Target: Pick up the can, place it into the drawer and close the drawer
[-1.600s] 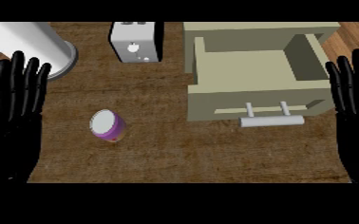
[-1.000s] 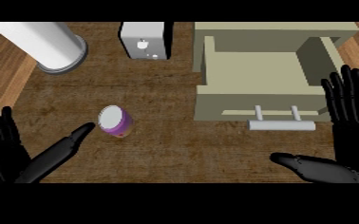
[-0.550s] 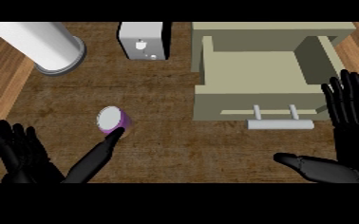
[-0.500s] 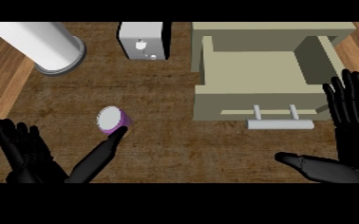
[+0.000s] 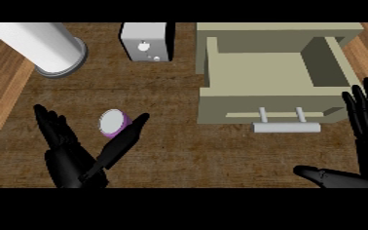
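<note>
Can [image 5: 114, 123]: purple wall and pale top, standing on the wooden counter [image 5: 179, 161]. It sits ahead of the left hand's palm, in the gap between fingers and thumb.
Left hand [image 5: 68, 163]: spread wide with straight fingers, holding nothing. The thumb stretches forward and ends just beside the can's right side; I cannot tell whether it touches.
Drawer [image 5: 215, 73]: pulled open, well to the right of the left hand and farther out. Its handle [image 5: 286, 125] faces the robot.
Right hand [image 5: 356, 114]: open and holding nothing at the view's right edge, fingers up and thumb pointing left lower down, near the drawer's front corner.
Beyond the left hand: a white cylinder [image 5: 43, 48] far ahead, and a small white box [image 5: 146, 41] straight past the can.
Step in hand: the pick-up; the can is bracketed but not yet gripped.
Next move, as I judge it: slide the palm forward and curl fingers and thumb around the can's wall before lifting. A thumb moving alone could tip or roll it.
</note>
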Action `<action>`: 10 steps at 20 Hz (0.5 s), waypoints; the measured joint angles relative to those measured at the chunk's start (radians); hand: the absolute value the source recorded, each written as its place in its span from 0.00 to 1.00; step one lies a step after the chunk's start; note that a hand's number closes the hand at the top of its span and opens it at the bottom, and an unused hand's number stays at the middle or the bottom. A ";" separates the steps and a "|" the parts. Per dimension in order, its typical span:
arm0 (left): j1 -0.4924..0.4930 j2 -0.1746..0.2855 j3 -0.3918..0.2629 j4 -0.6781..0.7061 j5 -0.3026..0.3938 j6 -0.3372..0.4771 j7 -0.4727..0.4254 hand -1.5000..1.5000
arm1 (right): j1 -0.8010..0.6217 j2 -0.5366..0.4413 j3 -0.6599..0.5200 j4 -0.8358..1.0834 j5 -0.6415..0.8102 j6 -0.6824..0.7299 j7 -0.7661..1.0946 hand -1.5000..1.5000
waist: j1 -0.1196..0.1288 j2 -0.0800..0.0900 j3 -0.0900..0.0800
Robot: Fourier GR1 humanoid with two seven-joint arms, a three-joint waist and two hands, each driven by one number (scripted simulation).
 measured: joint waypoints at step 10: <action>0.002 0.019 -0.053 0.228 0.150 0.178 -0.115 0.00 | 0.009 -0.007 -0.040 -0.013 -0.025 0.024 -0.005 0.00 | 0.000 0.000 -0.001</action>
